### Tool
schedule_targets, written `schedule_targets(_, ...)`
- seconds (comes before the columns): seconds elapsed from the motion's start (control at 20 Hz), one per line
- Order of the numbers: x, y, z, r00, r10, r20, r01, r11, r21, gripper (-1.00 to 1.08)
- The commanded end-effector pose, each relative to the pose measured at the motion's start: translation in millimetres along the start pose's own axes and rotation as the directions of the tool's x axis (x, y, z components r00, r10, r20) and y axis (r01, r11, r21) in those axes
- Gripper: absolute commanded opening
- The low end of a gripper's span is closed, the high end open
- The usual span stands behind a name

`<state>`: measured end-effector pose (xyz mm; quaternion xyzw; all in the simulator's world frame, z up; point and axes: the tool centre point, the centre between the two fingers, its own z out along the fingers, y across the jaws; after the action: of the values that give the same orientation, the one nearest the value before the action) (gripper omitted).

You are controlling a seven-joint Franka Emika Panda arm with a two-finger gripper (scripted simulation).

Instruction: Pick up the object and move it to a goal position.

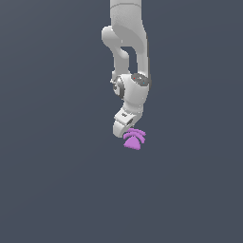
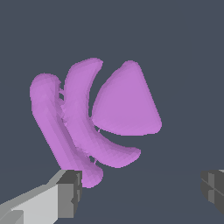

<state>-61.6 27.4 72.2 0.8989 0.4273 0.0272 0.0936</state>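
The object is a small matte purple piece, a rounded wedge with curved arc ribs beside it, lying on the dark grey floor. My gripper hangs from the white arm right over it, at its side toward the exterior view's left; the fingertips are hard to make out there. In the wrist view the object fills the middle of the picture. My gripper is open, its two grey fingers wide apart. One rib's end lies close to one finger, and nothing sits between the pads.
A flat, plain dark grey floor spreads all around the object. No other objects, walls or edges show in either view.
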Motion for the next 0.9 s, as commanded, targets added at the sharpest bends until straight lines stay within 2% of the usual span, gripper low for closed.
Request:
schedule_targets(0.0,1.7,-12.7,4.5,0.995,-0.098,-0.017,0.098,0.995,-0.009,1.08)
schedule_targets(0.4,4.6,-38.8,11.7,0.961,-0.272,-0.05,0.271,0.962,-0.024,1.08)
schedule_targets(0.85,4.9,-41.4,16.2,0.957,-0.286,-0.053,0.285,0.958,-0.024,1.08)
